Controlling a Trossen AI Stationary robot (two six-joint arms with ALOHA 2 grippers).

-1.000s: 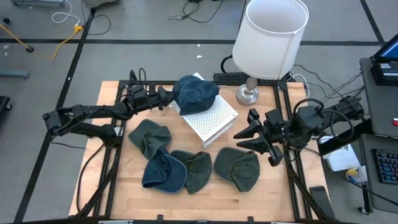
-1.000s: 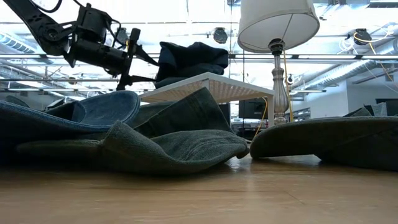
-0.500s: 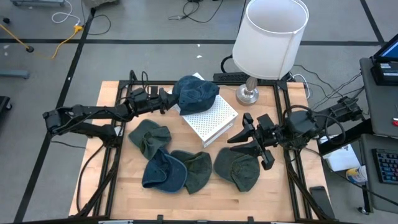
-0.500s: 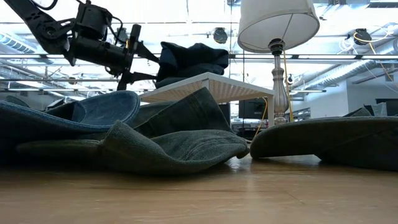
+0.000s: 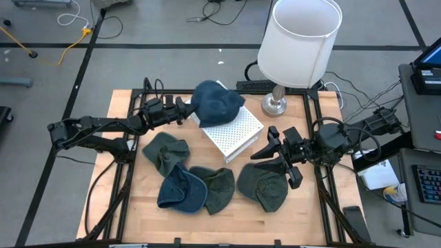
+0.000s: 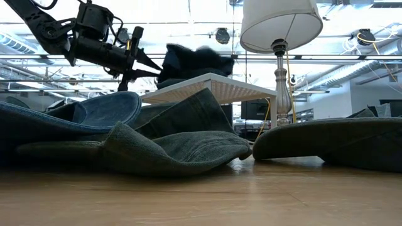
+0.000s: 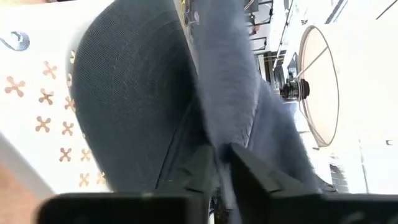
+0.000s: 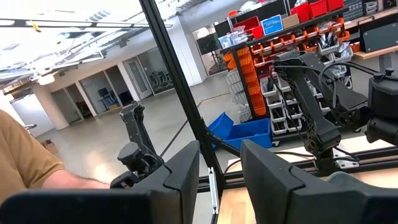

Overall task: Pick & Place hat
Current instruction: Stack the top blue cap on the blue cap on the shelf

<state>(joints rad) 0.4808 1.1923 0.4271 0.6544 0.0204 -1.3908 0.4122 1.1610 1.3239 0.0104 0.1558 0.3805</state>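
A dark blue hat sits on the perforated white box toward the table's far side; in the low view the hat is blurred on top of the box. My left gripper is at the hat's left edge and is shut on it. My right gripper is open, hovering right of the box and over the far edge of a green hat. It touches nothing. In the right wrist view the gripper shows only the room between its fingers. My left gripper pinches a fold of the blue hat's cloth at its left edge between the two fingers. It comes in about level from the table's left. The rest of the hat rests on the white box top.
Four more hats lie on the near half of the table: green, blue, green, green. A lamp with a white shade stands at the far right, its base beside the box. A person's sleeve shows beyond the table.
My right gripper has barely moved and is still over the green hat, staying open. The blue hat on the box has bunched up and grown rounder, its left part drawn up at my left gripper.
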